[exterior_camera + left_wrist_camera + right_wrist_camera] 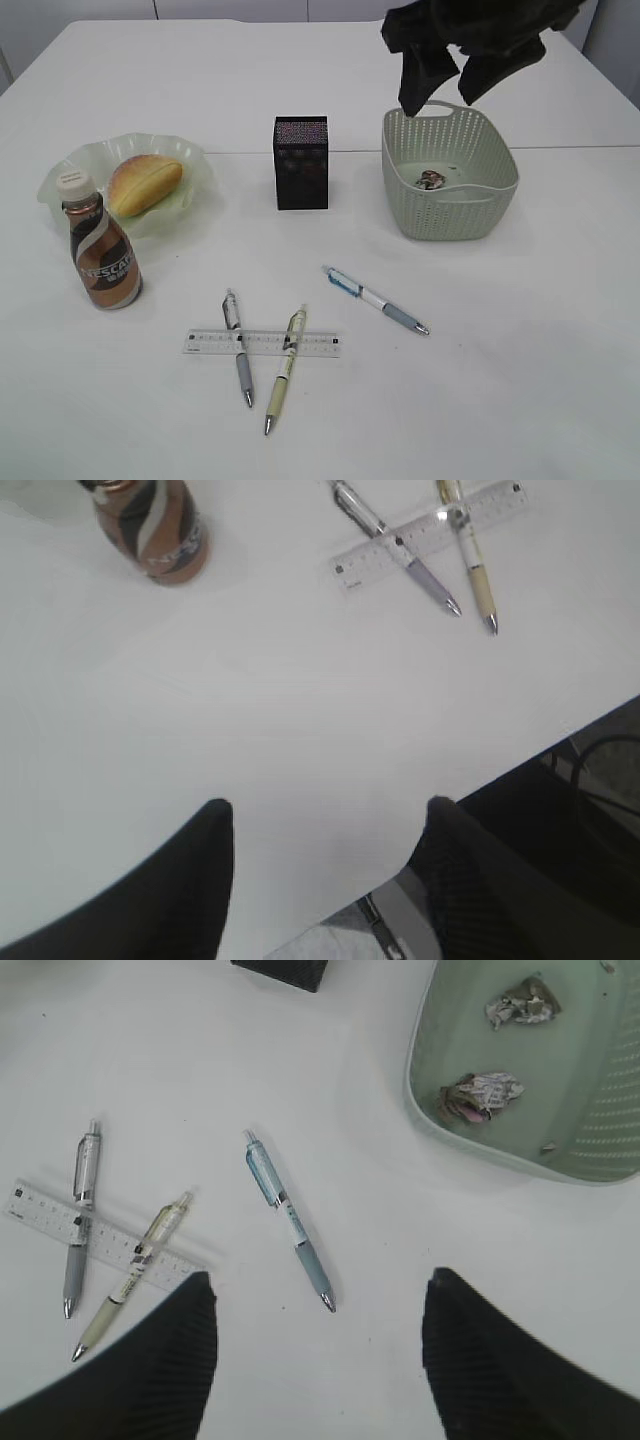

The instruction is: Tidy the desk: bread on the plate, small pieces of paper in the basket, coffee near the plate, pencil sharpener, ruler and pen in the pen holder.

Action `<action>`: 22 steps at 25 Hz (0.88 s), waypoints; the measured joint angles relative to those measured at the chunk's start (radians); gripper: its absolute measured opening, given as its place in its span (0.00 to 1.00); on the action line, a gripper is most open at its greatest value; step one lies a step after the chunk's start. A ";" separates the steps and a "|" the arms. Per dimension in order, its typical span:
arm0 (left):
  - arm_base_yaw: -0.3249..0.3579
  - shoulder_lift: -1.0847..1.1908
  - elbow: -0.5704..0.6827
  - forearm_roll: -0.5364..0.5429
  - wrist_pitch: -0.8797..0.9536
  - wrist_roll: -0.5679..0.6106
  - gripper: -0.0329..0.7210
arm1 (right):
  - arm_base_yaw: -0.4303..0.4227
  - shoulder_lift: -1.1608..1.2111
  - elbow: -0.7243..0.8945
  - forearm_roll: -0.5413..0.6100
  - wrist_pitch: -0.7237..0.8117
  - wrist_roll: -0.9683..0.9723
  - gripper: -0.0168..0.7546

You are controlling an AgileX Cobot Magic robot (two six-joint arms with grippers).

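The bread (145, 183) lies on the pale green plate (62, 172), with the coffee bottle (103, 260) upright in front of it. Crumpled paper pieces (480, 1092) lie in the green basket (450, 222). The black pen holder (301, 162) stands mid-table. A grey pen (238, 347) and a cream pen (285, 368) lie across the clear ruler (205, 342); a blue pen (375, 299) lies to the right. No pencil sharpener shows. My right gripper (445, 85) hangs open and empty above the basket's far rim. My left gripper (330, 815) is open and empty over the table's front edge.
The white table ends close under my left gripper, with dark floor and cables (600, 770) beyond. The basket wall (415, 1090) rises to the right of the blue pen (290, 1220). The ruler (350, 568) and bottle (150, 530) lie ahead of my left gripper.
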 joint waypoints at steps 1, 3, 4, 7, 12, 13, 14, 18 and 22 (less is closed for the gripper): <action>-0.010 0.020 -0.007 0.000 0.000 0.018 0.63 | 0.000 -0.006 0.000 0.002 0.000 -0.003 0.64; -0.029 0.056 -0.022 0.002 0.000 0.057 0.63 | 0.000 -0.025 0.000 0.016 0.000 -0.024 0.64; -0.038 0.075 -0.034 0.007 0.000 0.072 0.63 | 0.000 -0.033 0.000 0.024 0.001 -0.035 0.64; -0.065 0.133 -0.060 0.027 -0.004 0.123 0.63 | 0.000 -0.060 0.000 0.031 0.002 -0.047 0.64; -0.137 0.231 -0.075 0.077 -0.010 0.223 0.63 | 0.000 -0.116 0.068 0.035 0.002 -0.047 0.64; -0.153 0.247 -0.075 0.093 -0.014 0.245 0.63 | 0.000 -0.127 0.094 0.035 0.002 -0.035 0.64; -0.169 0.265 -0.075 0.107 -0.026 0.265 0.63 | 0.000 -0.140 0.123 0.035 0.002 -0.029 0.64; -0.213 0.327 -0.075 0.122 -0.117 0.340 0.63 | 0.000 -0.189 0.230 0.018 0.002 -0.002 0.64; -0.246 0.387 -0.075 0.149 -0.211 0.400 0.63 | 0.000 -0.248 0.327 0.000 0.002 0.025 0.64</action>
